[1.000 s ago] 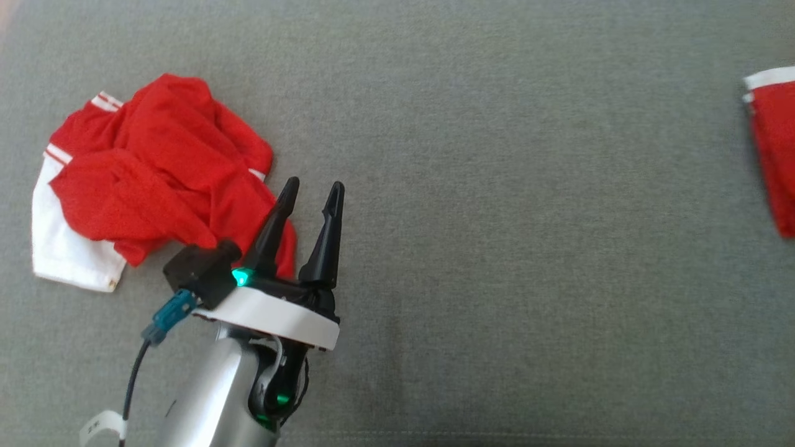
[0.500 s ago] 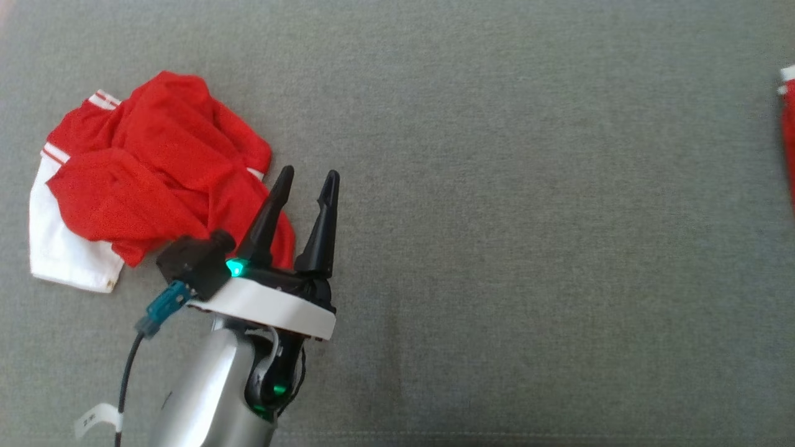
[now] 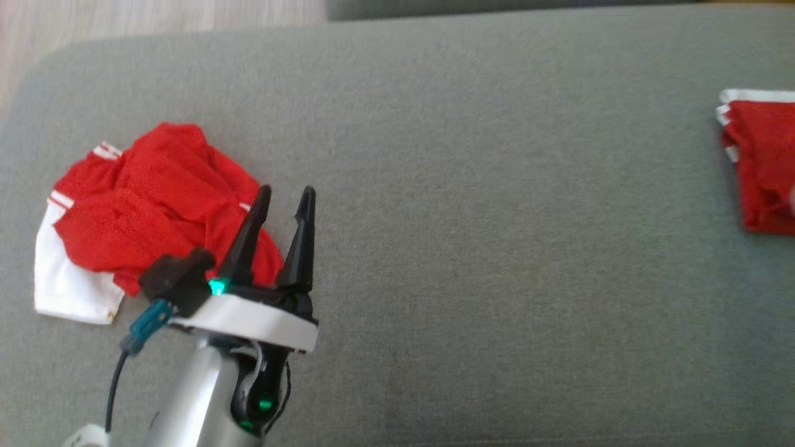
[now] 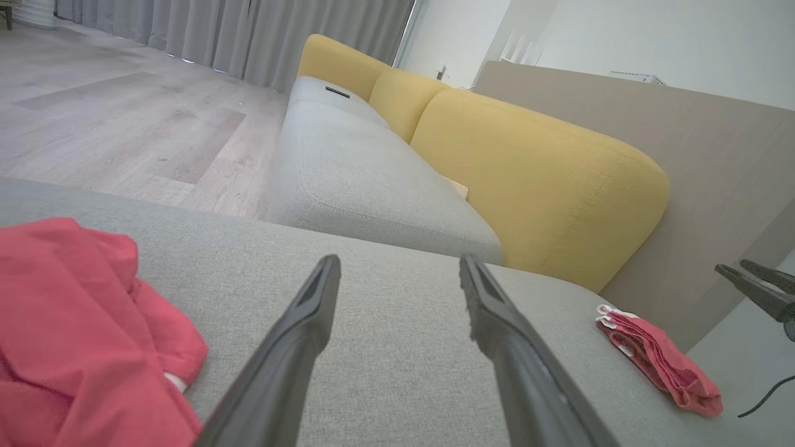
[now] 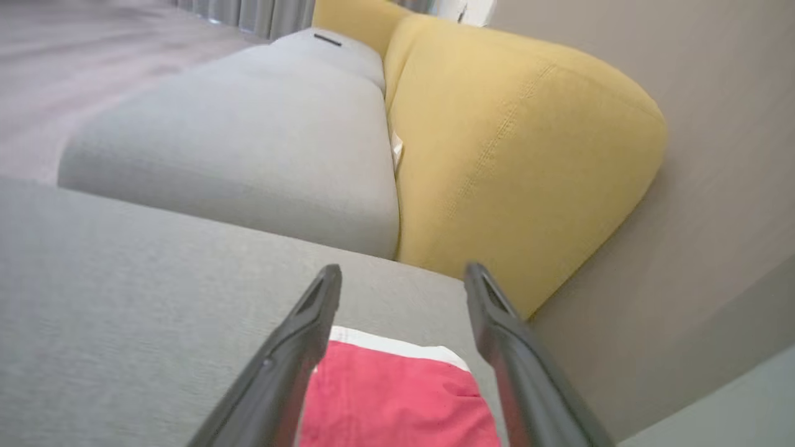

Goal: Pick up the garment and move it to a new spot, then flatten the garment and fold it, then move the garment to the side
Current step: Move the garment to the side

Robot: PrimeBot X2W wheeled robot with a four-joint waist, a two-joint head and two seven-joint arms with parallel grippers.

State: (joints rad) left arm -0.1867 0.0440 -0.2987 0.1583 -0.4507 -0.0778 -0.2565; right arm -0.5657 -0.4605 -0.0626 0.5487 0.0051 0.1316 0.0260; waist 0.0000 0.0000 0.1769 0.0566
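We work on a wide grey cushion of tight, nubby weave. At nine o'clock in the head view a crumpled red mesh garment, soft and white-panelled, lies heaped. At three o'clock a smaller folded red garment with white trim lies flat by the edge. Our left pincer stands spread at the heap's four o'clock. Our right pincer is spread over the folded piece, pinching nothing. We judge it should lift straight up, so that no finger snags a layer.
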